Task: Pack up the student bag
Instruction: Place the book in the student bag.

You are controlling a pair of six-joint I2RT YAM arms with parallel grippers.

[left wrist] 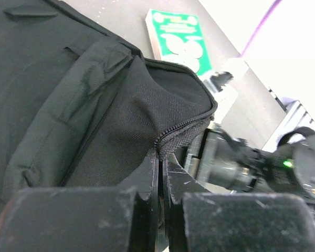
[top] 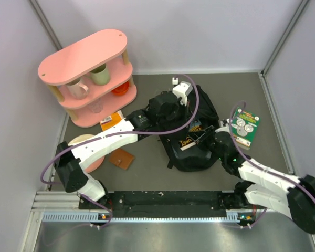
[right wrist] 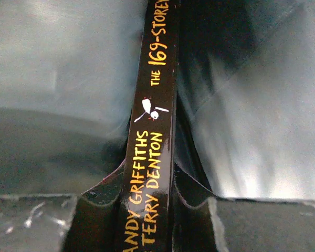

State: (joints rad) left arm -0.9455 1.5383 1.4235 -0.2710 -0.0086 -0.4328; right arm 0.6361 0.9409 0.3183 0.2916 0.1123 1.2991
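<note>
Here, on the grey-walled dark table (top: 283, 163), left fingers (left wrist: 148, 181) pinch the bag (top: 207, 107), right fingers (right wrist: 102, 191) clamp a book (right wrist: 155, 131).

Black student bag (top: 194, 155), pink shelf (top: 84, 56), green book (top: 245, 127), black book (right wrist: 155, 131) with yellow spine lettering

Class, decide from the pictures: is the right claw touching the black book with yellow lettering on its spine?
Touching. The right wrist view shows the right claw with its two fingers pressed against both sides of the book, with no gap.
</note>
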